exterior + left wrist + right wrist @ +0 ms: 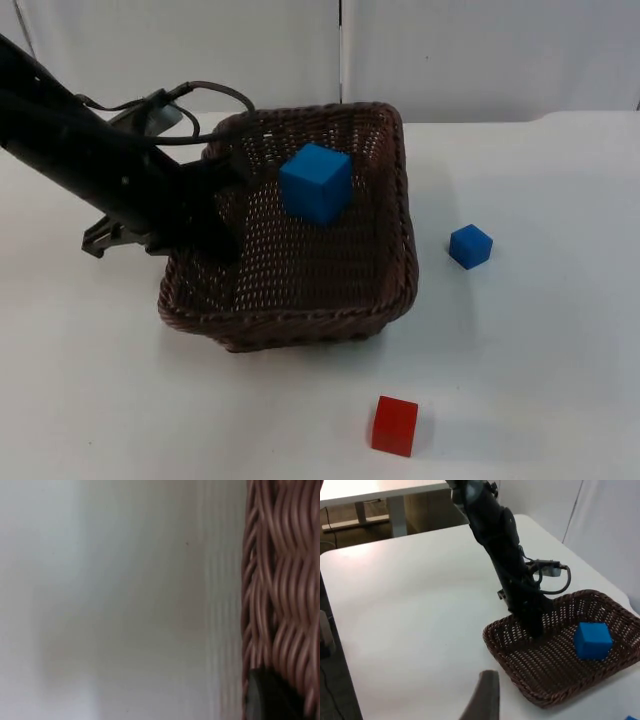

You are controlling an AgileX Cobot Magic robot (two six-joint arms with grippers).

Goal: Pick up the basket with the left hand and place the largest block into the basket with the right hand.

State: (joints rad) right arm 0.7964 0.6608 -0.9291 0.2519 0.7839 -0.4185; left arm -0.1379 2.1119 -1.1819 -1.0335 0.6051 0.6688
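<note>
Basket (300, 270), brown and woven, appears at mid-table in the top view with the large blue block (316, 182) inside it, near the far wall. The left gripper (232, 170) reaches in over the basket's left rim, and whether its fingers are pinching the wicker cannot be told from above. A small blue block (470, 246) lies on the white table (540, 380) near the basket's right side, and a red block (395, 425) lies in front of the basket, well apart from it.

From the left wrist, the basket's weave (280, 590) runs close beside a black fingertip (270, 700) that lies against the wicker, with bare table beyond; the other finger is hidden, so the grip and its depth stay uncertain.

From the right wrist, the basket (555, 665) holds the blue block (592, 640), and the left arm (507, 570) comes down onto the rim farthest from that camera. A fingertip of the right gripper (485, 697) hangs over the table short of the basket, and its state cannot be told; the arm appears to be waiting clear.

Judged from these views, the block looks already placed. The risk lies with the basket: if held by one rim, it could tilt or slip if the grip is shallow, sliding the block out.

No brand, label or writing can be read
</note>
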